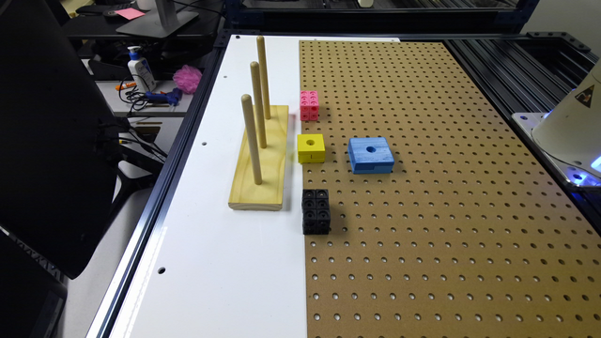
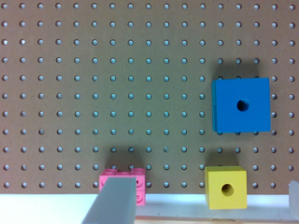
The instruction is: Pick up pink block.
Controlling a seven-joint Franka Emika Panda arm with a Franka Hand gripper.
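Black block: lying nearest in the exterior view, on the pegboard edge, at about 6 o'clock from the yellow block.

Peg stand: resting on the white board, just beside the yellow block at its 9 o'clock.

Blue block: sitting at 3 o'clock from the yellow block, apart from it.

Pink block: sitting at 12 o'clock from the yellow block, at the pegboard's seam with the white board, close to the stand's far end. It is judged light, rigid and somewhat slick; the two flat opposite sides are being offered as the hold. Dimples may give slight purchase.

Gripper: a grey finger is overlapping the pink block in the wrist view, with a second sliver at the far margin; the jaws are being held wide apart, nothing grasped.

Room: open pegboard is lying at the pink block's 3 o'clock; the stand is crowding its 9 o'clock.
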